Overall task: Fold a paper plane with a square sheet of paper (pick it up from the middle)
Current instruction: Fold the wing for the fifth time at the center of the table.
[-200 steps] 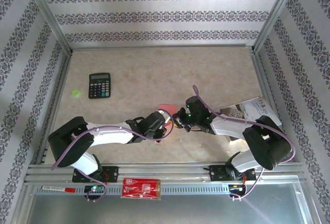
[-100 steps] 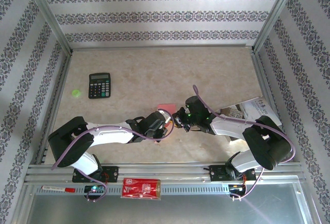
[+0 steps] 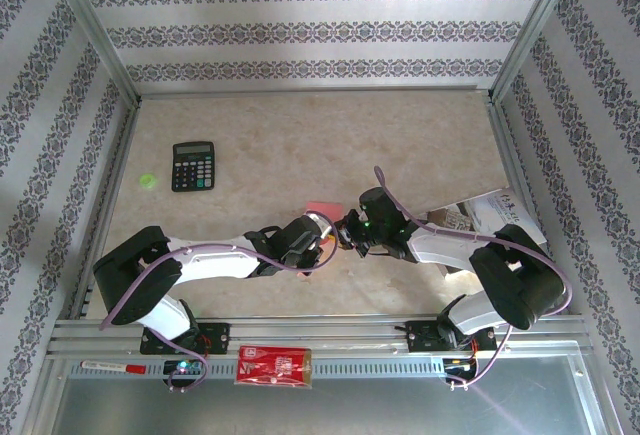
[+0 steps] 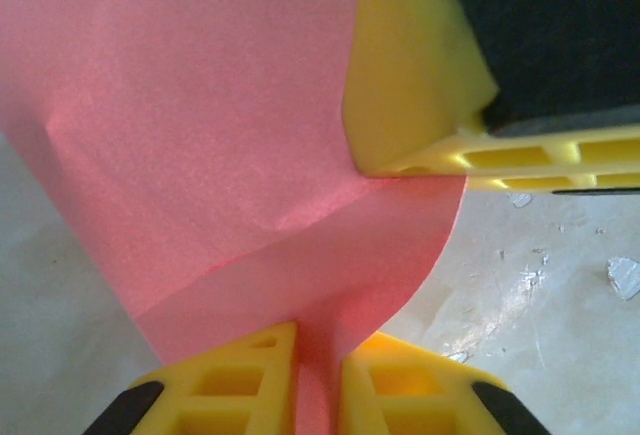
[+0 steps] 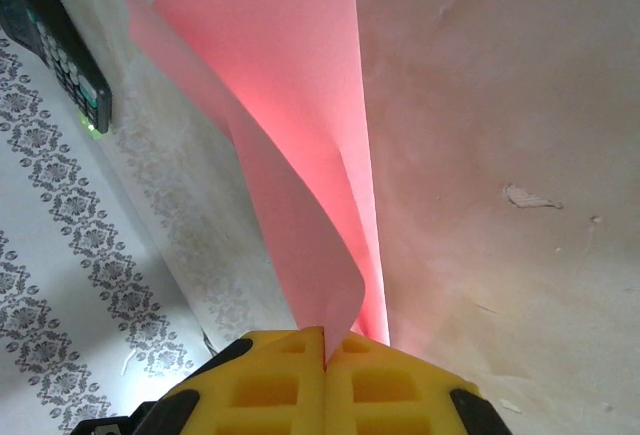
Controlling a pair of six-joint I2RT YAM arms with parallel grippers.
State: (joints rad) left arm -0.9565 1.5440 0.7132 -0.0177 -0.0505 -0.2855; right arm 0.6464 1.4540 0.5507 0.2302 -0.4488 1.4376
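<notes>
So I'm pinching the square sheet of paper (image 3: pixel 320 208) from both sides: my left gripper (image 4: pixel 318 360) is clamping one edge, my right gripper (image 5: pixel 326 343) is nipping another, all hanging right of the calculator (image 3: pixel 193 166), a bit nearer me.

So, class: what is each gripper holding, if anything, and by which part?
Both hold the pink-red sheet of paper: left gripper and right gripper each pinch one of its edges.
</notes>
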